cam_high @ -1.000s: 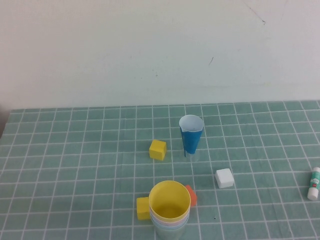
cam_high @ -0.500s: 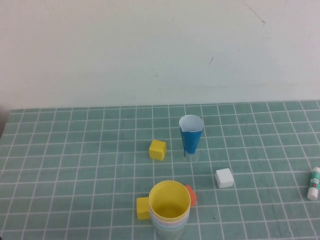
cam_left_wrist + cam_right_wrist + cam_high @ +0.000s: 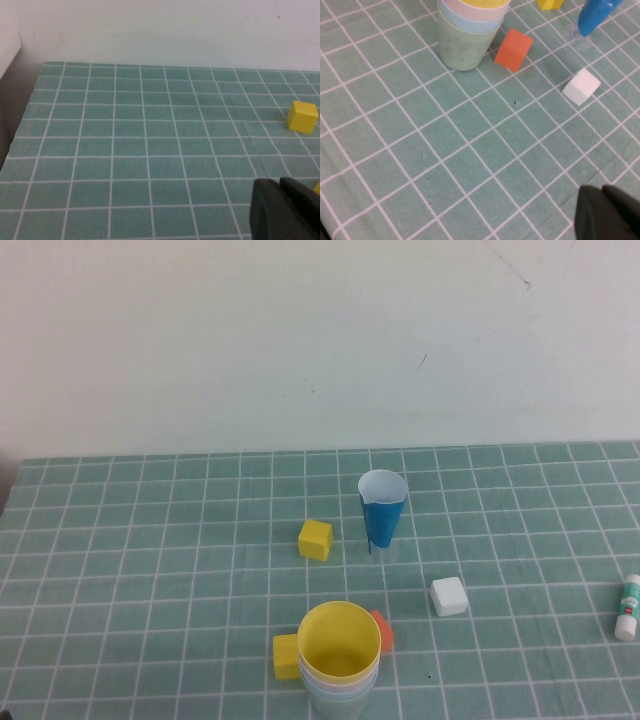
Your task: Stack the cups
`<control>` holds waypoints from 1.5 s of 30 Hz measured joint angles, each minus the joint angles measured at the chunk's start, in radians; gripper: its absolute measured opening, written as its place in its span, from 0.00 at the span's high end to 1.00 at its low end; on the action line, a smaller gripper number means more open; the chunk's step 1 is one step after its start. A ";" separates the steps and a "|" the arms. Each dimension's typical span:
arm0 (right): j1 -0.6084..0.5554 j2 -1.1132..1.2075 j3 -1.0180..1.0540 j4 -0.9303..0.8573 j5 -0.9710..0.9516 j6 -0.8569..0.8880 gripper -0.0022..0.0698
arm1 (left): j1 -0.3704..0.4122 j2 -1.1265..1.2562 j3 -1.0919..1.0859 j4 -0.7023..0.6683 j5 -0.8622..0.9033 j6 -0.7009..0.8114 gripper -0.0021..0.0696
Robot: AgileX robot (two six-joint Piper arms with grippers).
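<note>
The cups stand nested in one stack at the near middle of the table: the yellow cup [image 3: 339, 640] is on top, with pink, light-blue and pale-green rims below it. The right wrist view shows the pale green cup [image 3: 465, 47] at the bottom, the light blue cup [image 3: 451, 15] in it, and the pink cup [image 3: 470, 7] above. Neither arm shows in the high view. My left gripper [image 3: 280, 182] is shut and empty over bare mat, away from the stack. My right gripper [image 3: 601, 190] is shut and empty, well back from the stack.
A narrow dark-blue cone cup [image 3: 381, 512] stands behind the stack. A yellow cube [image 3: 315, 539], a white cube [image 3: 449, 596], an orange cube [image 3: 382, 630] and a yellow block [image 3: 286, 656] lie around the stack. A glue stick [image 3: 628, 607] lies at the right edge.
</note>
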 joint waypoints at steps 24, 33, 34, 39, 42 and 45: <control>0.000 0.000 0.000 0.000 0.000 0.000 0.97 | 0.000 -0.002 0.000 0.043 0.002 -0.004 0.97; 0.000 0.000 0.000 0.000 0.000 0.000 0.97 | 0.000 -0.002 0.000 0.043 0.002 -0.007 0.97; 0.000 0.000 0.000 0.000 0.000 0.000 0.97 | 0.000 -0.002 0.000 0.044 0.002 -0.007 0.97; 0.000 0.000 0.000 0.000 0.000 0.000 0.97 | 0.000 -0.002 0.000 0.045 0.004 -0.007 0.97; -0.002 0.000 0.000 0.000 0.000 0.000 0.97 | 0.000 -0.002 0.000 0.045 0.004 -0.007 0.97; -0.052 0.000 0.000 0.002 0.000 -0.002 0.97 | 0.000 -0.002 0.000 0.045 0.004 -0.007 0.97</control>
